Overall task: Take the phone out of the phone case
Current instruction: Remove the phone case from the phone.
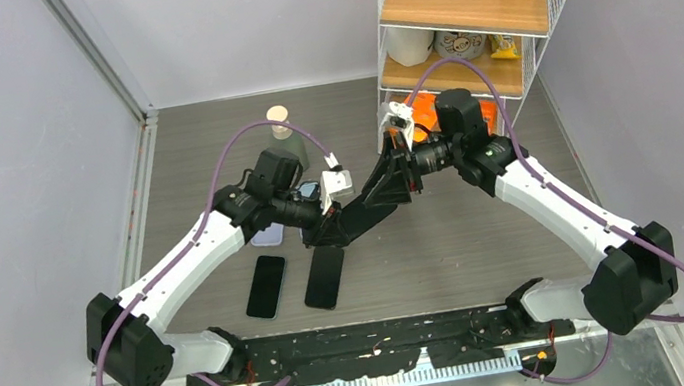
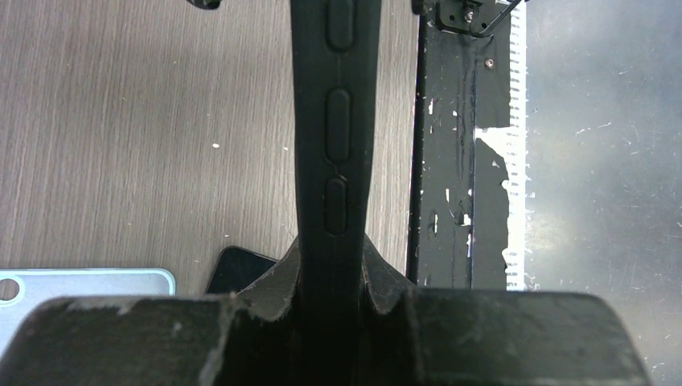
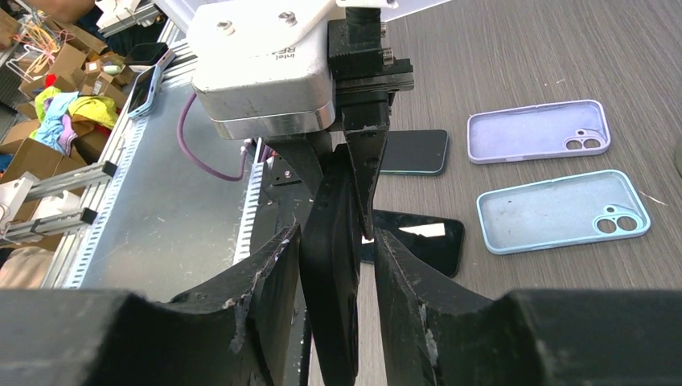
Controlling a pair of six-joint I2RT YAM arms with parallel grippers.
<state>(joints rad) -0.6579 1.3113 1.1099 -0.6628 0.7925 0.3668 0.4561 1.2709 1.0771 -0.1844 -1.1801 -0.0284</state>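
A black phone case (image 1: 361, 212) hangs edge-on above the table between both arms. My left gripper (image 2: 336, 265) is shut on one end of it; the case's side buttons (image 2: 338, 125) run away from the jaws. My right gripper (image 3: 334, 257) straddles the other end of the case (image 3: 331, 241), open: its left finger lies close against the case, and table shows in the gap at its right finger (image 3: 410, 281). Whether the phone sits inside the case is hidden at this angle. From above, the right gripper (image 1: 388, 187) meets the left gripper (image 1: 334, 219) over the table's middle.
Two bare black phones (image 1: 266, 286) (image 1: 326, 277) lie below the arms. An empty lilac case (image 3: 537, 131) and an empty light blue case (image 3: 563, 211) lie beside them. A bottle (image 1: 279, 121) stands behind. A wire shelf (image 1: 464, 14) fills the back right. The black base rail (image 2: 450, 161) runs along the near edge.
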